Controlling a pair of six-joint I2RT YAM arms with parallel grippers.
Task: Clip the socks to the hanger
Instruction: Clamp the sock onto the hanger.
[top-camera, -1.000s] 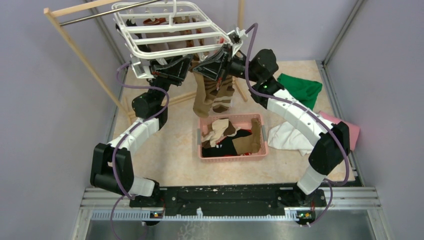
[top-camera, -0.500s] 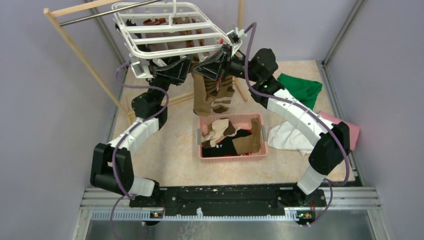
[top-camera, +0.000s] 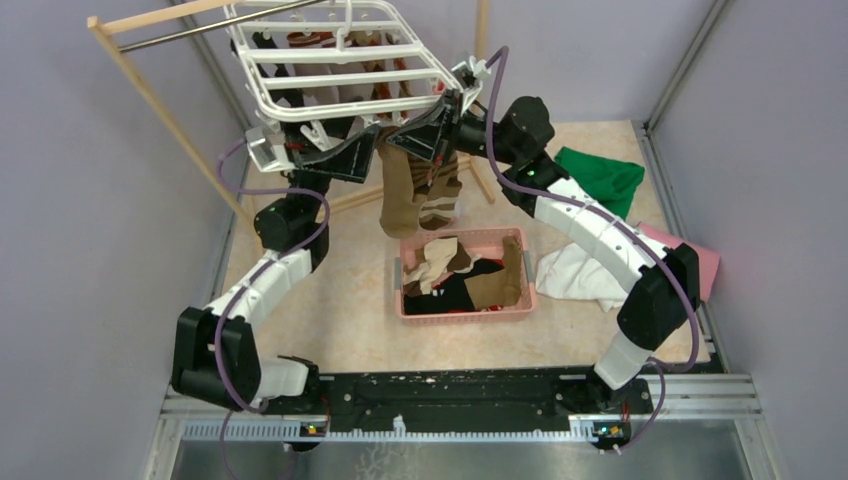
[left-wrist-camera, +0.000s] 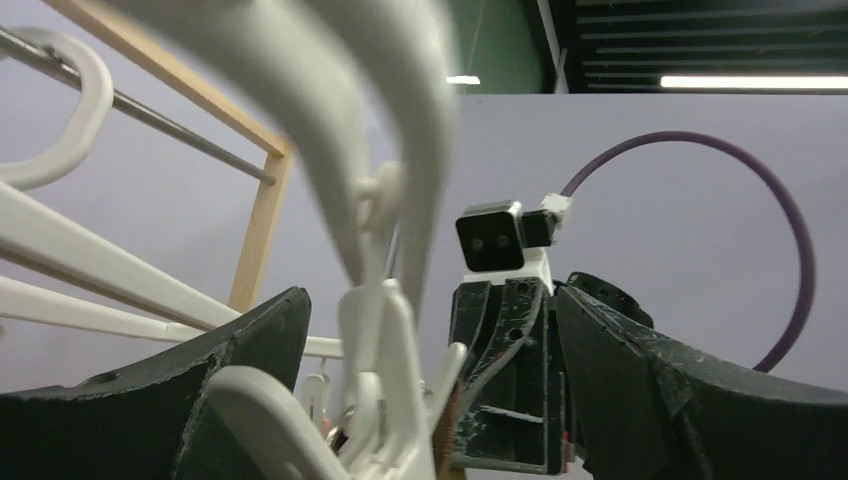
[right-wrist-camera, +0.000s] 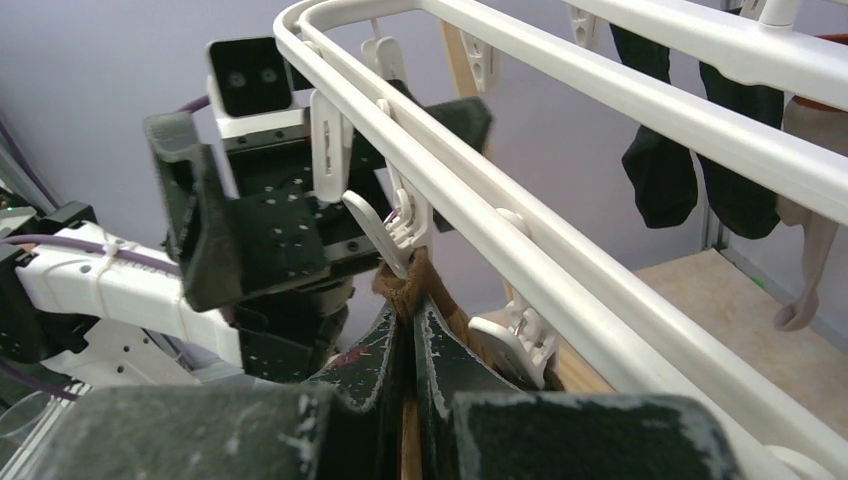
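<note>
Overhead view: hanger hangs at 12 o'clock from the rack rod. A few dark and brown socks are already clipped along its far bars. At the near edge, 6 o'clock of the frame, a brown sock and a striped sock dangle side by side. Right gripper is clamped together on the brown sock's cuff, just under a clip. The clip looks to be biting the cuff, though its hold cannot be confirmed. Left gripper has fingers spread wide either side of that clip, holding nothing. Judgement: this sock is about hung, pending release by the right. Left to do: the pink basket, 6 o'clock of the hanger, holds a heap of beige, black and brown socks. Roughly midway.
</note>
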